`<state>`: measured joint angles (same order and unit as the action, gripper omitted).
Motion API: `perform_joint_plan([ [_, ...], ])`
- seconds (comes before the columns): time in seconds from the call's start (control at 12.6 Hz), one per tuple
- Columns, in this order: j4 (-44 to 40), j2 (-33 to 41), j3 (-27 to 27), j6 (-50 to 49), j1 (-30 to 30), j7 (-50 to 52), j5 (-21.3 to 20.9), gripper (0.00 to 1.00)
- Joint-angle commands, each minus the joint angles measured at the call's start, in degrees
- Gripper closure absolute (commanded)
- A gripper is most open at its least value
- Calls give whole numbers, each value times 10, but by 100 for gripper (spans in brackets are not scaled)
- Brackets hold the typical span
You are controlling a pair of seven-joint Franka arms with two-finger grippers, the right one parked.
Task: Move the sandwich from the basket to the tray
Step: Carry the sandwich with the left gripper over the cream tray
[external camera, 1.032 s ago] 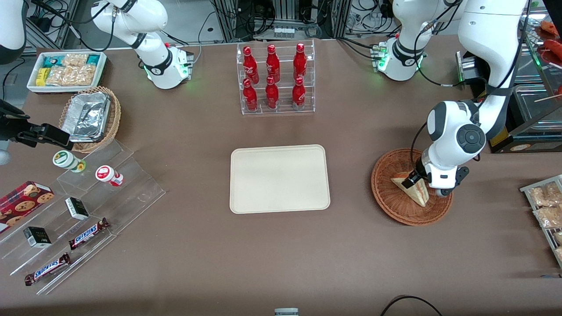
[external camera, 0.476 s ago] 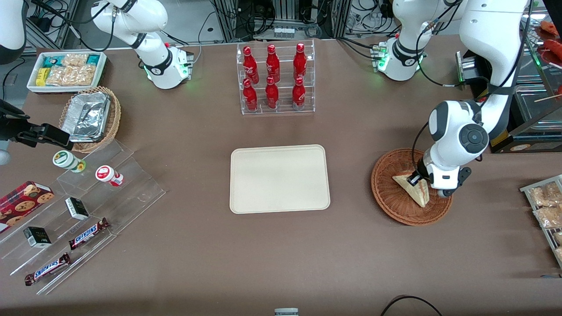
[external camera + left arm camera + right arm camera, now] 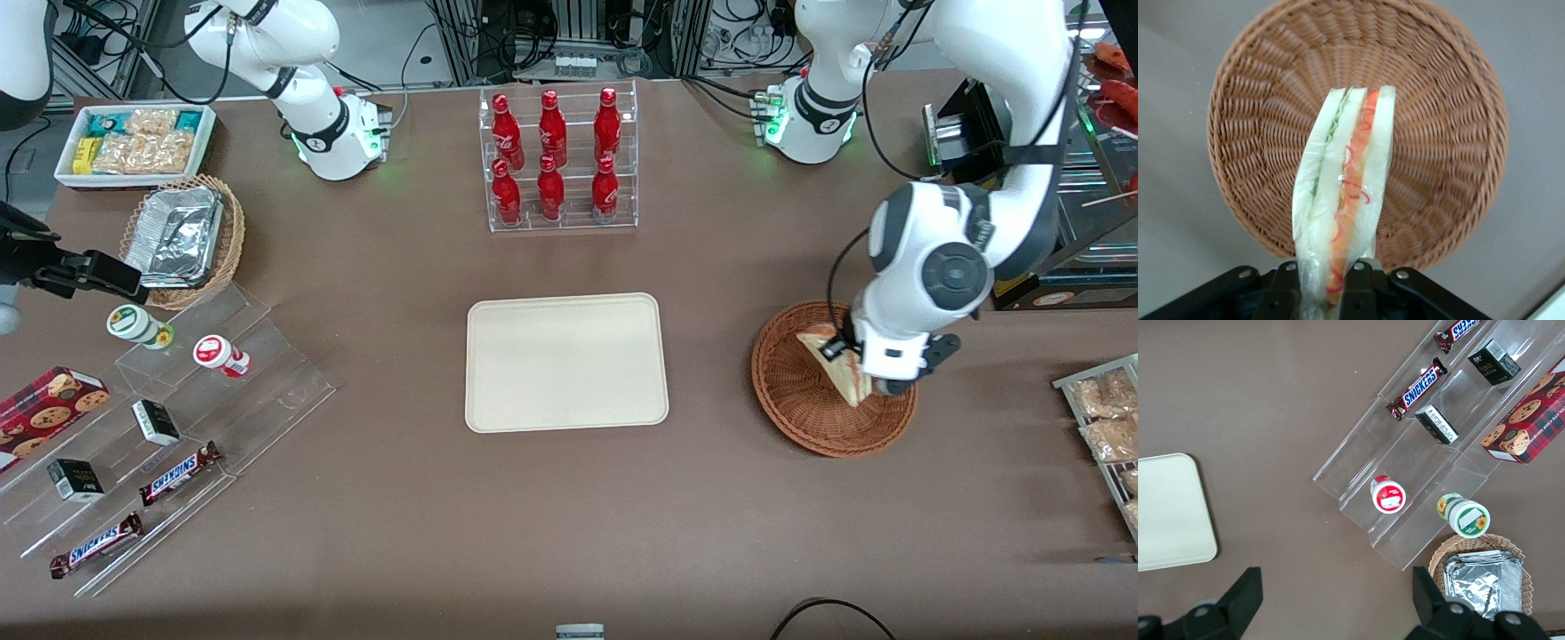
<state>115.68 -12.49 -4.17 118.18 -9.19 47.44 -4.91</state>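
My gripper (image 3: 845, 354) hangs over the reddish-brown wicker basket (image 3: 787, 391) at the working arm's end of the table, shut on the sandwich (image 3: 836, 372). The wedge is lifted off the basket floor. In the left wrist view the wrapped sandwich (image 3: 1345, 193) shows white bread with orange and green filling, pinched at one end between my fingers (image 3: 1361, 293), with the basket (image 3: 1445, 153) below it. The cream tray (image 3: 565, 362) lies flat at the table's middle, bare, a short way toward the parked arm's end from the basket.
A clear rack of red bottles (image 3: 556, 160) stands farther from the front camera than the tray. A clear stepped shelf (image 3: 178, 418) with snacks, a tan basket with foil container (image 3: 182, 238) and a white snack box (image 3: 133, 142) lie toward the parked arm's end. Packets (image 3: 1102, 418) sit at the working arm's edge.
My gripper has risen with the sandwich in it, lifting the wedge off the basket floor. The basket and tray have not moved.
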Motion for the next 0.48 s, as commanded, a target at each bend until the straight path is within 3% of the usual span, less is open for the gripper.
perform_joint_plan([
  [0.0, -12, 0, 4, -33, -61, -4, -13, 100],
  [0.4, -66, -42, 2, -56, -185, -23, -3, 100],
])
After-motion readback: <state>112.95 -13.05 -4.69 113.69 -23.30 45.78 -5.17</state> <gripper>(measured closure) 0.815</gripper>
